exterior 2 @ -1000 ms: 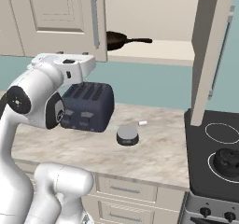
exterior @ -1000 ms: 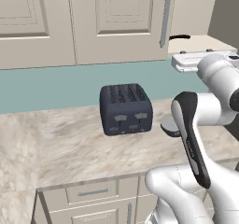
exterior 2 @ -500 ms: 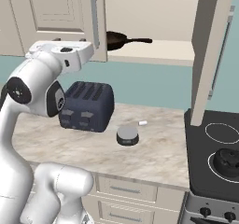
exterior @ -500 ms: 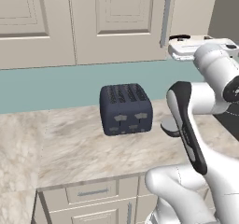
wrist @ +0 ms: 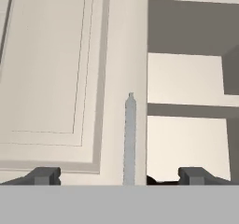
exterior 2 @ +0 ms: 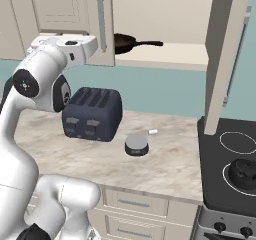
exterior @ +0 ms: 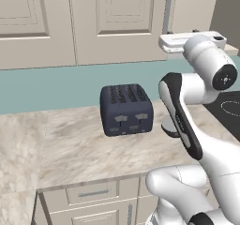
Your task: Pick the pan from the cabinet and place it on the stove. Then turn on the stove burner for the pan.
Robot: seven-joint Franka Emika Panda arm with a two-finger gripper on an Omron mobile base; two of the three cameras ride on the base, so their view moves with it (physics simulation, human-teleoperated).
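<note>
While the left base view showed closed beige doors and the navy toaster [exterior: 126, 109] on the marble counter [exterior: 70, 144], the right base view looked into the open cabinet [exterior 2: 165, 14], where the pan [exterior 2: 127, 42] sat on the lowest shelf, just past the edge of a closed door. From that side the stove [exterior 2: 227, 159] also appeared at the right, with a squat black kettle [exterior 2: 246, 170] on its near ring, and a small grey round object [exterior 2: 136, 145] lay on the counter between toaster and stove.

The pan rested flat, its thin handle running along the shelf and pointing right, toward the stove side, so its long axis lay roughly parallel to the cabinet front.

In the hand view the gripper [wrist: 119, 175] stood with its jaws spread wide, the two dark fingertips [wrist: 44, 175] well apart and nothing between them. The door's vertical grey bar handle [wrist: 130, 139] rose straight ahead, midway between the tips, and whether it was touched could not be told. Beyond the door's edge the shelves showed, with a dark sliver at the bottom.
</note>
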